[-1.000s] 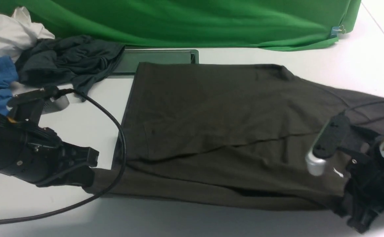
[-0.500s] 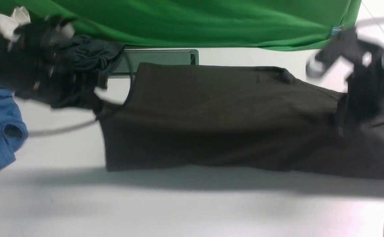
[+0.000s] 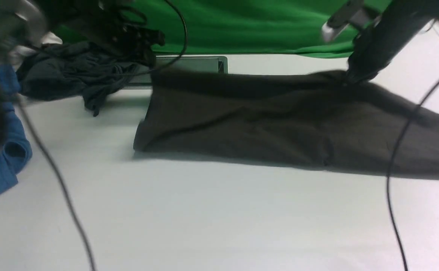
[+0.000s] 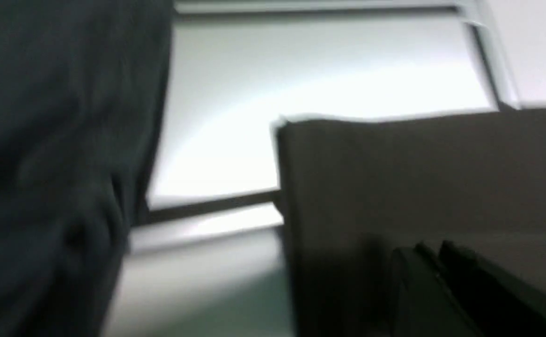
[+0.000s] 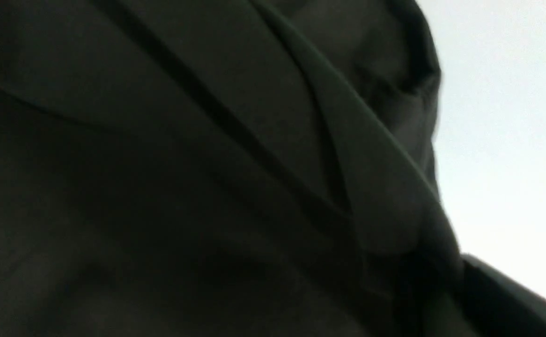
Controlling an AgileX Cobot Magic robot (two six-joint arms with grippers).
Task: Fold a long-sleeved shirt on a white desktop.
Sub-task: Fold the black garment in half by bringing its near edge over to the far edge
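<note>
The long-sleeved shirt point(image 3: 279, 124) lies as a long dark charcoal band across the white desktop point(image 3: 219, 218), its near half folded over toward the back. My left gripper point(image 3: 151, 60) hovers blurred at the shirt's far left corner. In the left wrist view its fingertips point(image 4: 423, 255) sit close together over the shirt point(image 4: 418, 178), and no cloth shows between them. My right gripper point(image 3: 349, 78) touches the shirt's far edge, which rises to a small peak there. In the right wrist view, folds of the shirt point(image 5: 207, 164) bunch into that gripper point(image 5: 441, 285).
A slate-grey garment point(image 3: 69, 71) and a blue garment point(image 3: 5, 158) lie at the left. The silver-framed hatch point(image 3: 193, 64) sits behind the shirt's left end, below the green backdrop point(image 3: 242, 26). Black cables point(image 3: 54, 177) point(image 3: 390, 180) hang over the desktop on both sides.
Both arms swept from the near edge up and over to the far side, carrying the shirt's near edge with them. The shirt is now folded in half lengthwise.
</note>
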